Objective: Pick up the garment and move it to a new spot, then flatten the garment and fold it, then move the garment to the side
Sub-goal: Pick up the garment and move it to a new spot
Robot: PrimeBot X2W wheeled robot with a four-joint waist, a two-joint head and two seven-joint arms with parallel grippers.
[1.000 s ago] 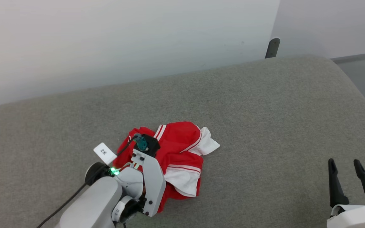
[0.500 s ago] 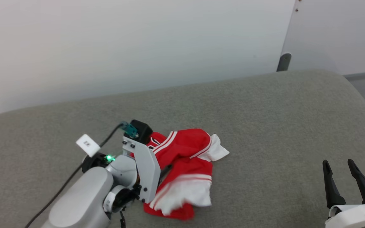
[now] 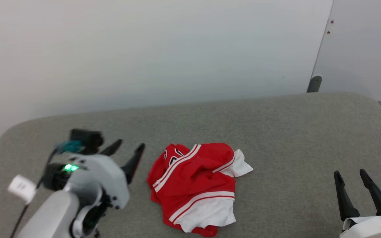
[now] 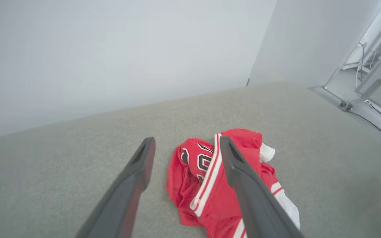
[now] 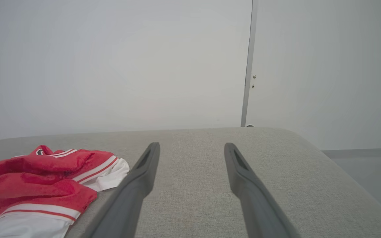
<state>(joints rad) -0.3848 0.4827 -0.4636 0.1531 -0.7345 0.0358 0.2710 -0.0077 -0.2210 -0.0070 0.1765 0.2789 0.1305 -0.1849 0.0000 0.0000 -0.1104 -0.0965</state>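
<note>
The garment (image 3: 193, 185) lies in a crumpled heap on the grey cushion (image 3: 276, 132), a little left of the middle and towards the robot's edge. It is bunched, not spread. One white sleeve pokes out on the far right side, and a white panel with red stripes lies folded over the near side. Part of the black print shows at the far left of the heap, tucked into a fold. The striped trim runs slantwise across the top, so the shirt is twisted on itself, with no hem or shoulder line laid out straight.

The left gripper (image 3: 131, 143) hovers just left of the heap, jaws spread wide and empty, fingers pointing towards the wall (image 3: 144, 49). In its wrist view the cloth sits between and below the fingers, apart from them. That stance fits an arm clear of the cloth and free to choose a new hold.

The right gripper (image 3: 349, 172) waits well apart at the near right, also wide open with nothing in it. Its fingers are about level over bare cushion, probably parked so it does not crowd the left arm.

Judging by the lie of the cloth, the move to a new spot looks done, and flattening has not begun. That step will likely need both arms to find two opposite edges.
</note>
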